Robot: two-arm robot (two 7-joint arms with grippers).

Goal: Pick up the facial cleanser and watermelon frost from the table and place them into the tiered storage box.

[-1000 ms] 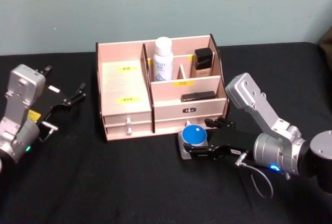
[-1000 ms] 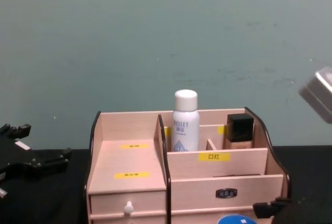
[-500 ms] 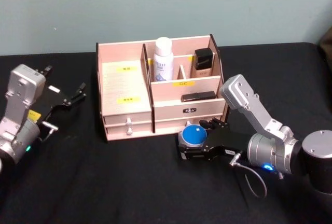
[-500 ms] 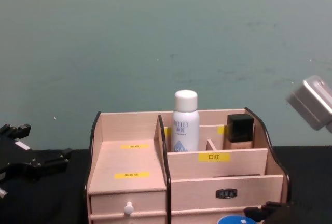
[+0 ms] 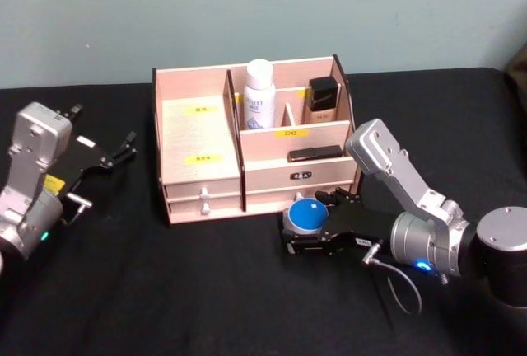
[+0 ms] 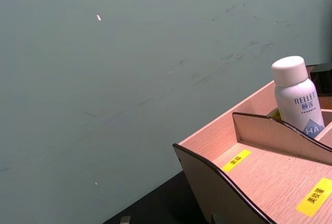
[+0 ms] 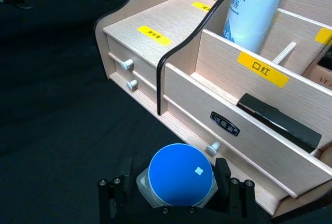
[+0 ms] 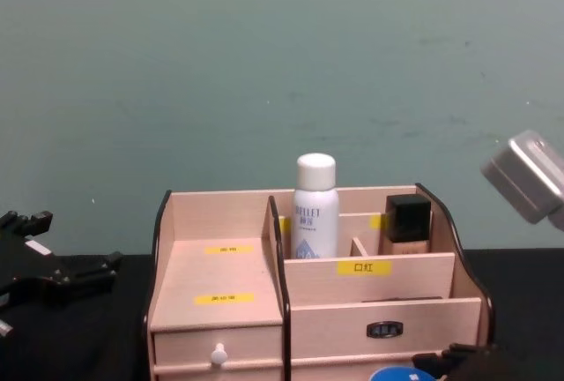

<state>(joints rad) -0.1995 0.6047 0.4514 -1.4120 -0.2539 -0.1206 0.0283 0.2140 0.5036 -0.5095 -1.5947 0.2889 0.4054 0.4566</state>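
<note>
We reach round the watermelon frost (image 5: pixel 307 215) low by the tabletop (image 5: pixel 165 290), just before the tiered storage box (image 5: pixel 198 138), probably to grip and lift it over the front wall. The right gripper (image 7: pixel 174 175) has its fingers (image 7: pixel 231 185) open around the jar's sides. The facial cleanser (image 5: pixel 259 96) stands in a rear compartment. The left gripper (image 5: pixel 103 129) is parked, fingers apart.

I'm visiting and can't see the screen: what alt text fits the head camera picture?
A robot's right gripper reaches round a small blue-lidded jar on a black table, just in front of a pale wooden storage box holding a white bottle. The left gripper sits open at the table's left.
</note>
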